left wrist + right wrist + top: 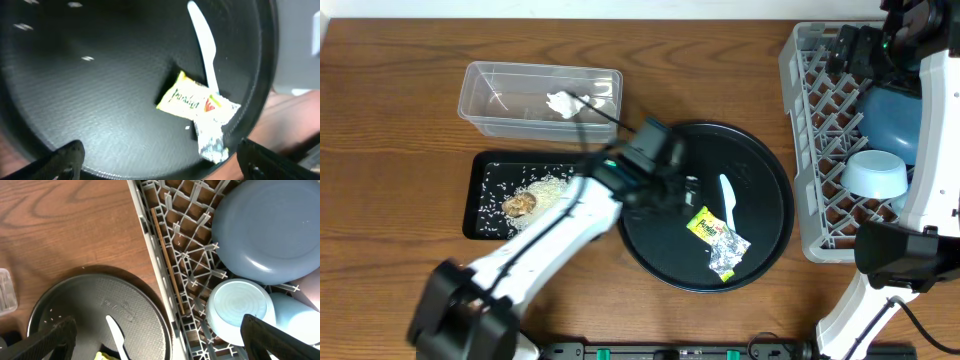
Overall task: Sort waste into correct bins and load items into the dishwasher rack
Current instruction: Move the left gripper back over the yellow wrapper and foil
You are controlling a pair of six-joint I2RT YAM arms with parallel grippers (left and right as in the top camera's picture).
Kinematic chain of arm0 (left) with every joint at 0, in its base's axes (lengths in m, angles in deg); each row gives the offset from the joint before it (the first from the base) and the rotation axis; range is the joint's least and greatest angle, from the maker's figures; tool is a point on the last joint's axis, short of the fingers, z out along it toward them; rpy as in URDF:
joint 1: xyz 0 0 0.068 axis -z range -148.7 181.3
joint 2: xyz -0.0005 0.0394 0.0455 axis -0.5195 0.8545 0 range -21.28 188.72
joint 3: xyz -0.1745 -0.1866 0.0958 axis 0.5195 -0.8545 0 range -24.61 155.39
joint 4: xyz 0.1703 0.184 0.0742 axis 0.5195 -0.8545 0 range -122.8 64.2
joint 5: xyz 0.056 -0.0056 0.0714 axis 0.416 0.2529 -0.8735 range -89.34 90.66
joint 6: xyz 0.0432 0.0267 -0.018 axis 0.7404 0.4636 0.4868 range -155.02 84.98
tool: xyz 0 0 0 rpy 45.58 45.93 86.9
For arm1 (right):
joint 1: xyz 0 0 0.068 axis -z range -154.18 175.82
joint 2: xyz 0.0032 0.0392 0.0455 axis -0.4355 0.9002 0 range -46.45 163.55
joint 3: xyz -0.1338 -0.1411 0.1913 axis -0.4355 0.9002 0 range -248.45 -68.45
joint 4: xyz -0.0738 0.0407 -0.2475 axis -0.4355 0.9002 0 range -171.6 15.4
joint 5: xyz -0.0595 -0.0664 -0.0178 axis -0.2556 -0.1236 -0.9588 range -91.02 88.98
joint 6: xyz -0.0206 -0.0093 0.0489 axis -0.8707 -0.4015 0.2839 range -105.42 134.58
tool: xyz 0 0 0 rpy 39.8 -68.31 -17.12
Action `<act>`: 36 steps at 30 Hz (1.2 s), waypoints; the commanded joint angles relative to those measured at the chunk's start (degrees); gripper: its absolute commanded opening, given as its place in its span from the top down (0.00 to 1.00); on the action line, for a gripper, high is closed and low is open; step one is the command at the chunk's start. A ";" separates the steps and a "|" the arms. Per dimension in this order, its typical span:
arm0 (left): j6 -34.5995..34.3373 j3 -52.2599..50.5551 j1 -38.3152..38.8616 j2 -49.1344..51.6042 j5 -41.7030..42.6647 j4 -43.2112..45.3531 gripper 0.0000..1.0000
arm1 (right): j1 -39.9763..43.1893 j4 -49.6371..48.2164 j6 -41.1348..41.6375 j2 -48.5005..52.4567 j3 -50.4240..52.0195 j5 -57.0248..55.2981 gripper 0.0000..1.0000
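Observation:
The yellow-green wrapper [703, 224], crumpled foil [728, 252] and white knife [727, 197] lie on the round black tray [765, 170]. My left gripper [675, 188] hovers open and empty over that tray. In its wrist view the wrapper [185, 97], foil [214, 135] and knife [202, 40] lie ahead of the open jaws [160, 167]. The clear tub [490, 95] holds white tissue [560, 103]. The black rectangular tray [485, 170] holds rice and a brown lump [520, 205]. My right gripper [855, 50] is open over the dishwasher rack [820, 150].
The rack holds a dark-blue plate [270, 230], a pale-blue bowl [240, 310], a light-blue cup [300, 320] and a wooden stick [167, 265]. The right jaws [160, 347] hang above the rack's left wall [150, 245]. Bare wood lies left of the rack.

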 commanded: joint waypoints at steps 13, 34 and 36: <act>14.40 -0.79 5.27 13.81 -3.76 6.99 0.02 | -0.39 0.09 0.68 0.42 -0.04 -0.42 0.01; 22.32 -0.79 5.70 16.85 -0.02 10.69 0.04 | -0.35 0.09 0.68 0.42 -0.04 -0.42 0.01; 22.32 -0.79 5.81 17.64 0.07 10.93 0.04 | -0.35 0.09 0.66 0.42 -0.04 -0.42 0.01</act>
